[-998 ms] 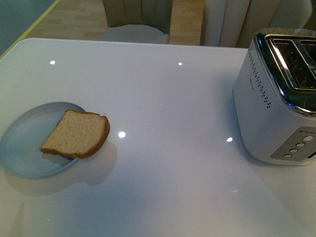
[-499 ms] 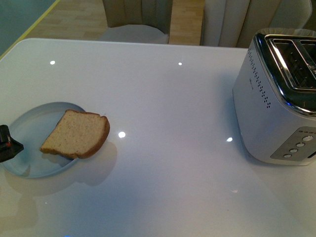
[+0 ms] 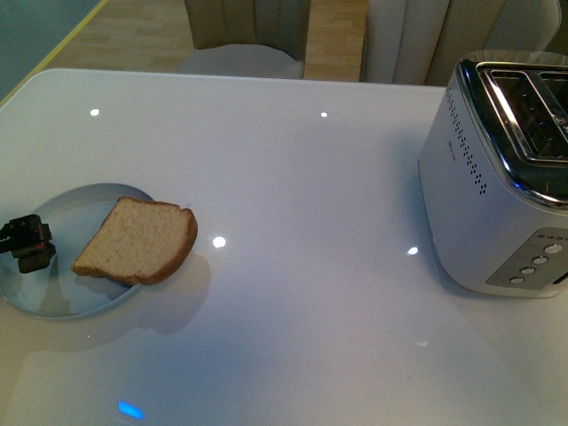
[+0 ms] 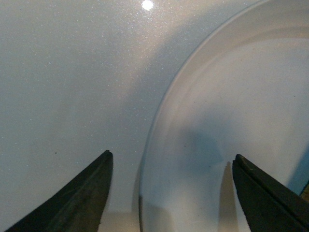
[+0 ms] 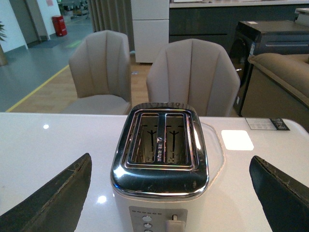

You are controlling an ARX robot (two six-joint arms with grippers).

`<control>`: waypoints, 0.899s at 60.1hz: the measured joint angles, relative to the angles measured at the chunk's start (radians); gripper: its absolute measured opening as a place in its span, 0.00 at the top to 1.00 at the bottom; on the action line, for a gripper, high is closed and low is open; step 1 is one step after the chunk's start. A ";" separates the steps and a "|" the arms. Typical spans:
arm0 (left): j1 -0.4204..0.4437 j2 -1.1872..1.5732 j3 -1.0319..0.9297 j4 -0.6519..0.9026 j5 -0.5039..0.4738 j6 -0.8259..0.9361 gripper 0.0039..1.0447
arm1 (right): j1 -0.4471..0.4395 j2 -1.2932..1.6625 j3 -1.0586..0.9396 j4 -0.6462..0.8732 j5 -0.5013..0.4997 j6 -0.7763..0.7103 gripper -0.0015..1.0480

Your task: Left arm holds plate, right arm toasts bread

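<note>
White table [image 3: 293, 177] bears the plate [image 3: 62, 297], bread [image 3: 138, 240] overhanging its toaster-side [image 3: 497, 177] edge, while the left gripper [image 3: 27, 241] straddles the plate's opposite rim, jaws apart, likely to steady it, and the right gripper [image 5: 170, 158], also spread, hangs well apart from the plate.

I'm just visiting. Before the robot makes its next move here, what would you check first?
1. Jaws of left gripper straddle rim of plate: ok.
2. Grip on plate closed: not ok, jaws apart.
3. Position of bread: ok, on plate, one end overhanging the rim.
4. Slots of toaster empty: ok.
5. State of right gripper: ok, open, facing toaster.
</note>
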 joint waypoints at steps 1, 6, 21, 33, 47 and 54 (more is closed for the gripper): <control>0.000 0.001 0.002 0.000 -0.001 0.003 0.32 | 0.000 0.000 0.000 0.000 0.000 0.000 0.08; -0.001 0.005 0.006 0.000 -0.007 0.008 0.44 | 0.000 0.000 0.000 0.000 0.000 0.000 0.08; -0.008 0.013 0.017 -0.001 -0.010 0.002 0.85 | 0.000 0.000 0.000 0.000 0.000 0.000 0.08; -0.008 0.011 0.020 -0.001 0.031 -0.060 0.97 | 0.000 0.000 0.000 0.000 0.000 0.000 0.08; 0.006 -0.007 -0.010 0.013 0.072 -0.161 0.97 | 0.000 0.000 0.000 0.000 0.000 0.000 0.08; 0.018 -0.034 -0.047 0.024 0.095 -0.210 0.97 | 0.000 0.000 0.000 0.000 0.000 0.000 0.08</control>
